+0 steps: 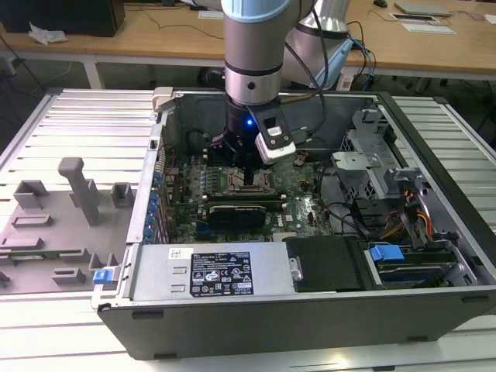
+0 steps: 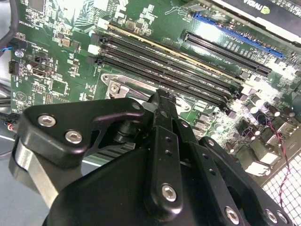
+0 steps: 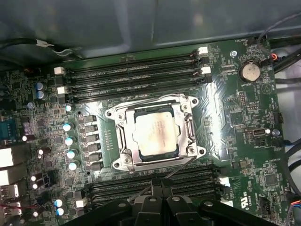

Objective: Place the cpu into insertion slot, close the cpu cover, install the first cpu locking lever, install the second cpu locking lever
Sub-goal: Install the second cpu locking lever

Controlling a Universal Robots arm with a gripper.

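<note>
The tool (image 3: 160, 186) hangs low over the motherboard (image 3: 225, 122), fingertips pinched together, nothing between them, just beside the insertion slot (image 3: 123, 113). The cpu (image 3: 155, 134) sits flat in that slot, the cpu cover (image 3: 184, 123) folded down around it. In the exterior view the arm (image 1: 252, 54) reaches straight down into the open computer case (image 1: 434, 194), which rests on the counter (image 1: 70, 124).
</note>
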